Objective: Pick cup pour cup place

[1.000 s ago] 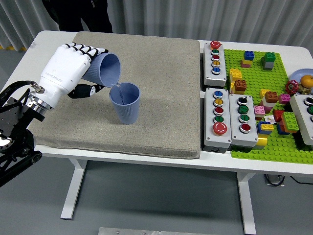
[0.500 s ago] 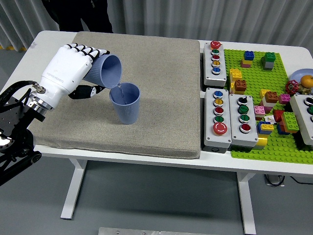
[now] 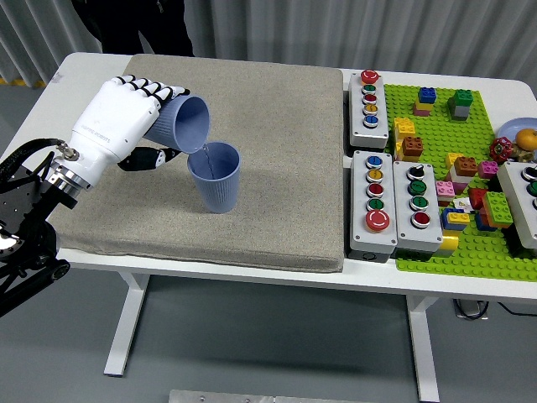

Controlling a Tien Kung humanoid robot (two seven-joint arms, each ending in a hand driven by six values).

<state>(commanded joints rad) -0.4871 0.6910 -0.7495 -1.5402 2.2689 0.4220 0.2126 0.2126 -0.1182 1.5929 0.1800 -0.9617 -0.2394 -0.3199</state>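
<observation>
Left arm (image 3: pixel 25 227) cut off by the left edge and lower corner, only the black joints and cabling near the wrist showing. Left hand (image 3: pixel 113 126), white with black fingertips (image 3: pixel 147 85), wrapped around a blue cup (image 3: pixel 180 122) and gripping it; thumb mostly in view below the cup, palm side out of sight. Held cup tipped on its side, mouth facing right and down, lip just over the rim of a second blue cup (image 3: pixel 215 177). Thin stream between the two lips hard to make out; level inside the lower cup not readable.

Second cup upright on the grey mat (image 3: pixel 277 143), left of the mat's middle. Mat lying on the white table (image 3: pixel 92 63). At the far edge, top left, a person's dark clothing (image 3: pixel 134 25), cut off by the frame.

Right of the mat, button boxes (image 3: pixel 375 201) with coloured buttons, then a green baseplate (image 3: pixel 470 243) crowded with small bricks; far right box and an orange object cut off by the edge. Right hand out of view.

Against half a second ago: held cup tilted a shade further, lip slightly lower over the standing cup; hand, standing cup and everything on the right unchanged.
</observation>
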